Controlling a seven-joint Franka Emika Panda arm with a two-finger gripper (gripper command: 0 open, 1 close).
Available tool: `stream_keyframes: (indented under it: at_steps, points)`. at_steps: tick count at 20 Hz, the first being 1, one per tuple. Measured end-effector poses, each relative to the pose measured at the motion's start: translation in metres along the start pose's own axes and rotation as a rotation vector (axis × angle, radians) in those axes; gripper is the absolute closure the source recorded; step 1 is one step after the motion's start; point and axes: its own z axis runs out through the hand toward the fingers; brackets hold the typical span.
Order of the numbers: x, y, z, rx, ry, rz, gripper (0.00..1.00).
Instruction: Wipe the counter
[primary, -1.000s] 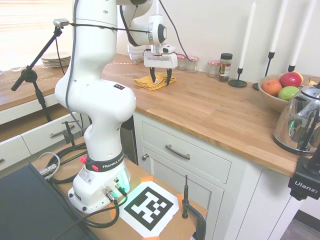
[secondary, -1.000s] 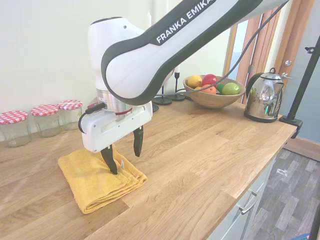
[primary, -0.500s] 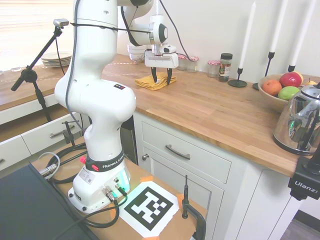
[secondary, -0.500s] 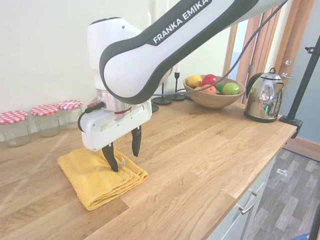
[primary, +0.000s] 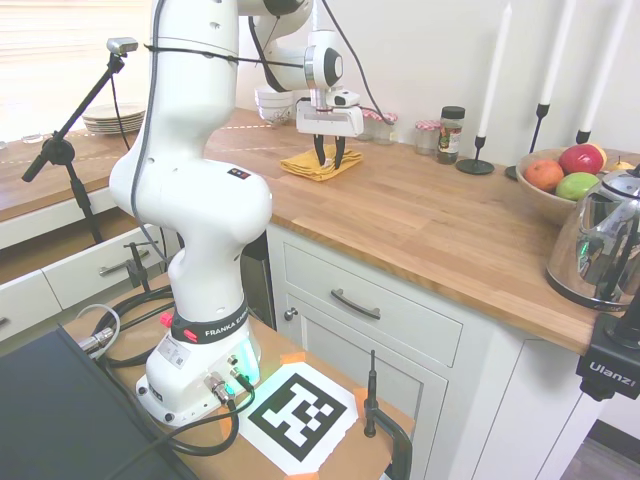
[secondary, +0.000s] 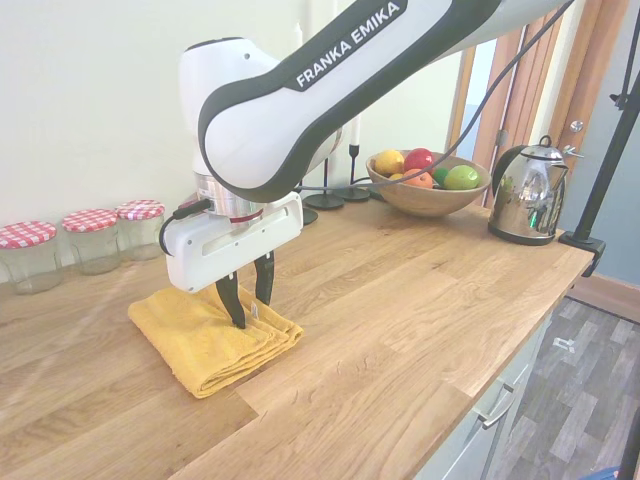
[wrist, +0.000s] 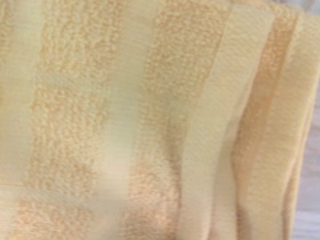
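You are looking at the counter (secondary: 420, 300), a long brown wooden top that is running over the white cabinets (primary: 390, 330) and is filling most of both outside views. The white arm is reaching down over its back part, near the wall. Under the arm a folded yellow cloth (secondary: 205, 335) is lying flat on the wood, with its layered edge showing toward the front. The gripper (secondary: 248, 298) is standing upright on this cloth, and its two dark fingers (secondary: 232, 300) are pressing into the fabric close together, with only a narrow gap and a small fold of cloth between them; they are pinching the cloth. In the wrist view the yellow cloth (wrist: 150, 120) is filling the whole picture, soft and out of focus. Behind the cloth, three jars with red checked lids (secondary: 90, 238) are standing by the wall. Farther along the counter a bowl of fruit (secondary: 428, 182) and a shiny kettle (secondary: 527, 192) are standing well apart from the gripper.
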Motion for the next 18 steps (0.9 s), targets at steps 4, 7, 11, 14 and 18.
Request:
stream_keyframes:
  at_steps: [4,7,11,14,18]
  points:
    - [0.005,0.0,0.001,-0.001,0.0,0.003,1.0]
    - [0.009,0.0,0.001,-0.003,0.0,0.007,1.0]
    - [0.014,0.0,0.001,-0.008,-0.001,0.013,1.0]
    - [0.024,0.006,0.002,-0.011,0.0,0.023,1.0]
    - [0.053,0.026,0.005,-0.011,-0.011,0.053,1.0]
